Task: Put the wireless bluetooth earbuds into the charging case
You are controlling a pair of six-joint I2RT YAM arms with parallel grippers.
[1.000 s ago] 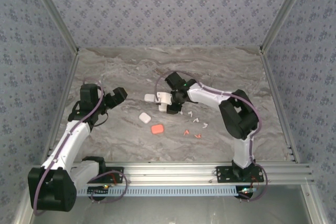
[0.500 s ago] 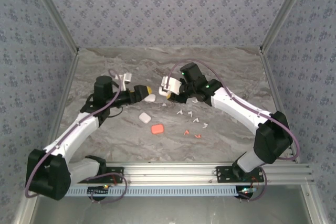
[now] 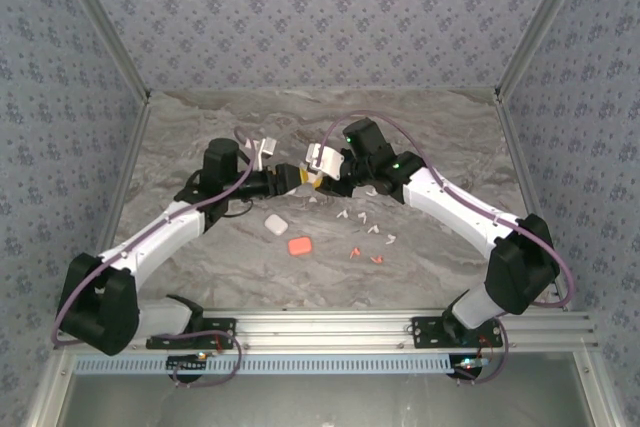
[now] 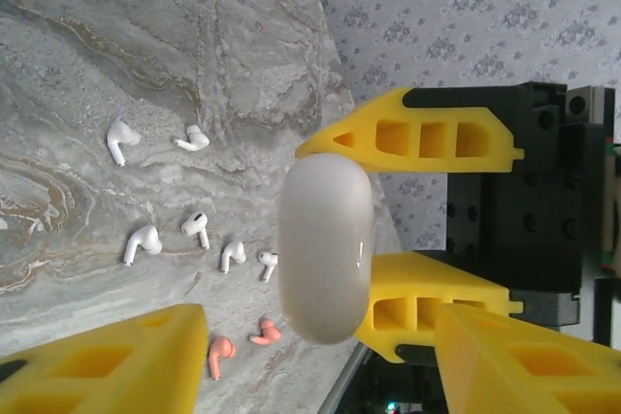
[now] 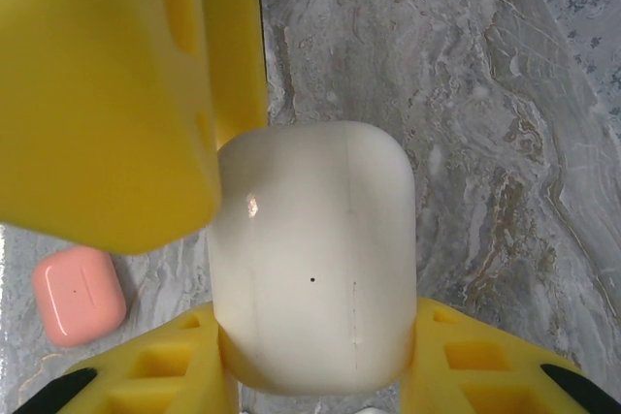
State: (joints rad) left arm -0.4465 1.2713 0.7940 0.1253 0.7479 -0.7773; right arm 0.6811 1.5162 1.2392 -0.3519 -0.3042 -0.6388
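Observation:
My right gripper is shut on a closed white charging case, holding its lower end above the table. The case hangs between the right gripper's yellow fingers. My left gripper is open and straddles the case's lower end, with a gap on each side. In the top view the left gripper and right gripper meet mid-table. Several white earbuds and two red earbuds lie loose on the marble, also seen from above.
A second white case and a red case lie on the table in front of the grippers; the red case is below the held one. Patterned walls close the back and sides, and a metal rail runs along the near edge.
My left arm swung in from the left to the table's middle and its jaws narrowed around the held case. The right arm lifted the case, then stayed put.

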